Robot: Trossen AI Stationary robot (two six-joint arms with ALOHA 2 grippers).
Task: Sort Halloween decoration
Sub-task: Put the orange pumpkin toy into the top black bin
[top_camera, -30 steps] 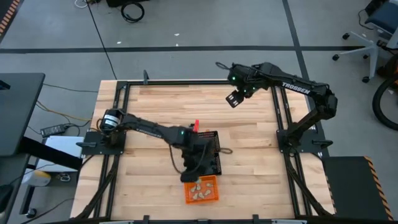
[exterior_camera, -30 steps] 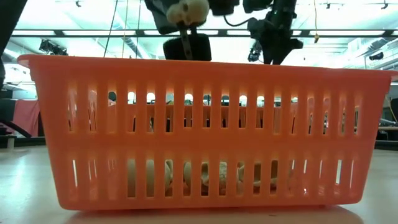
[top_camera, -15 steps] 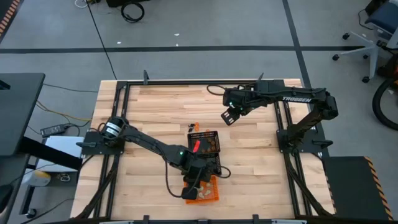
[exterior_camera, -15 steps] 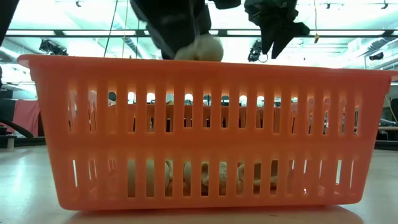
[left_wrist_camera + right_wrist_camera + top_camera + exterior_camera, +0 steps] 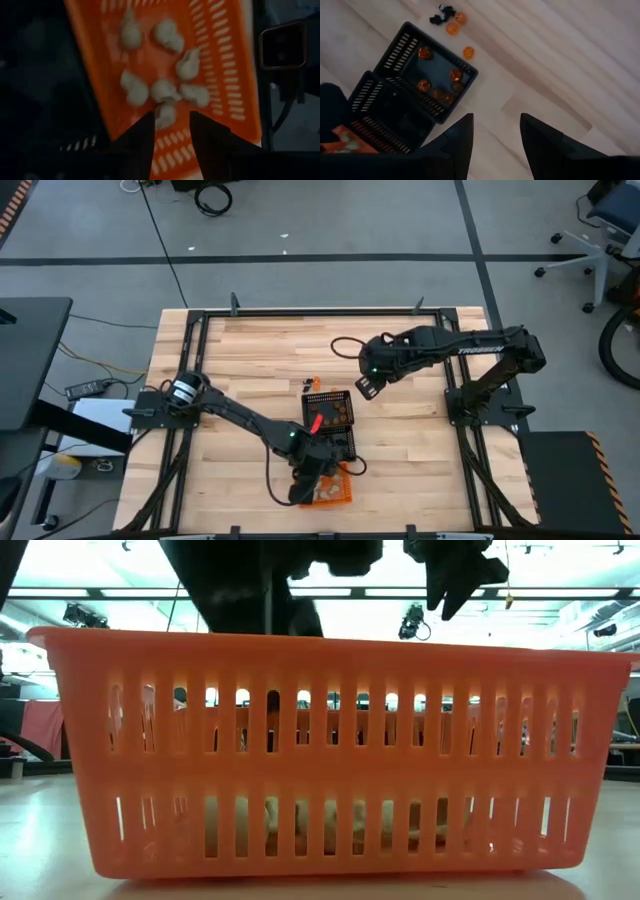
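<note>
My left gripper hangs open over the orange basket, fingers pointing down with nothing between them. Several cream-white trinkets lie on the basket floor, one straight below the gap. From above, this gripper covers the basket's left part. My right gripper is open and empty above bare wood, to the right of the two black mesh baskets. One black basket holds several orange trinkets. A few orange and black trinkets lie loose on the table.
The orange basket stands at the table's near edge and fills the low view, cream pieces showing through its slots. The black baskets adjoin it on the far side. Bare wood spreads left, far and right of them.
My left gripper has gone toward the table's near edge and down over the orange basket. The cream trinket it carried above the rim no longer shows in its fingers. My right gripper has swung from the far edge toward the table's middle, staying high and open.
</note>
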